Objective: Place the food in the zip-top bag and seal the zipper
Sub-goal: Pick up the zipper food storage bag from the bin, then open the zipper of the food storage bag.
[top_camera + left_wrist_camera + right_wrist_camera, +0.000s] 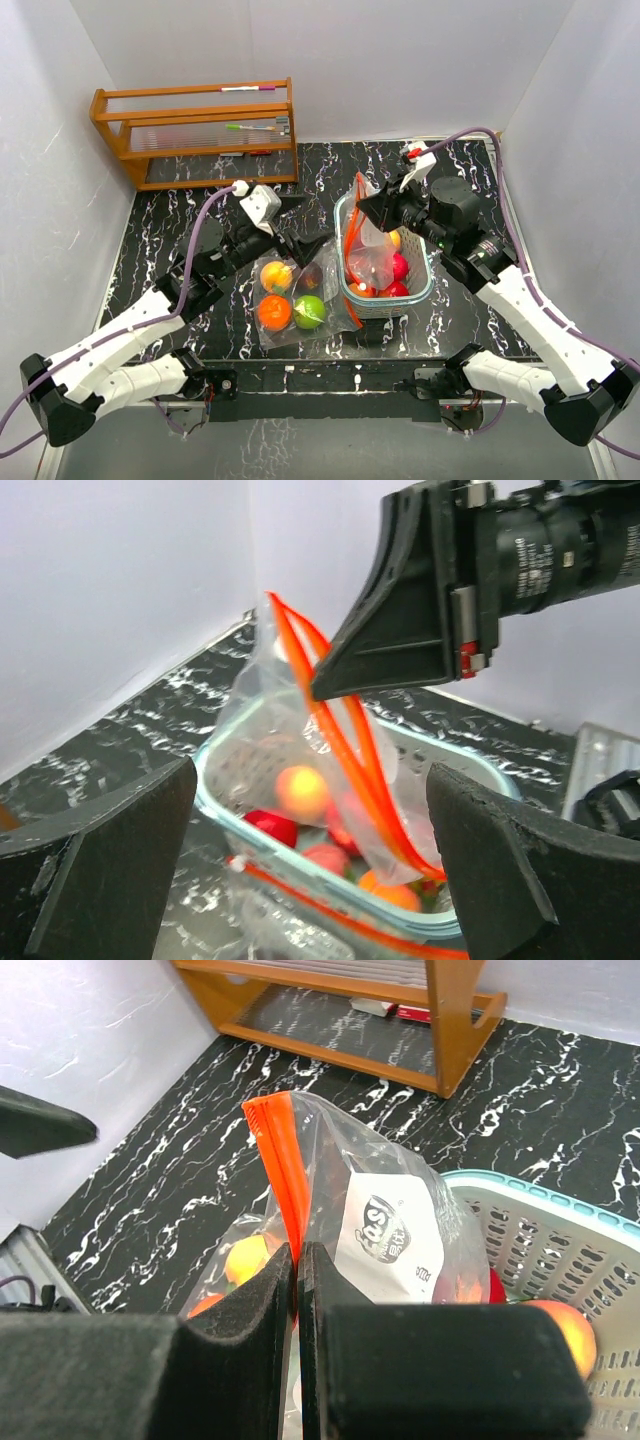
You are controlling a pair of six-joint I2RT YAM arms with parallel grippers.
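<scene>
The zip-top bag is pinched by its orange zipper between the closed right gripper over the basket. Fruits are seen at its 5 o'clock. Four more fruits are seen at 6 o'clock of the wide-spread, empty left gripper.

Bright, even light, faint shadows; left claw blurred up close.

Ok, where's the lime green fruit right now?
In the top view, the lime green fruit lies just left of the pale-blue basket, outside it, with an orange fruit right beside it on its left.
</scene>
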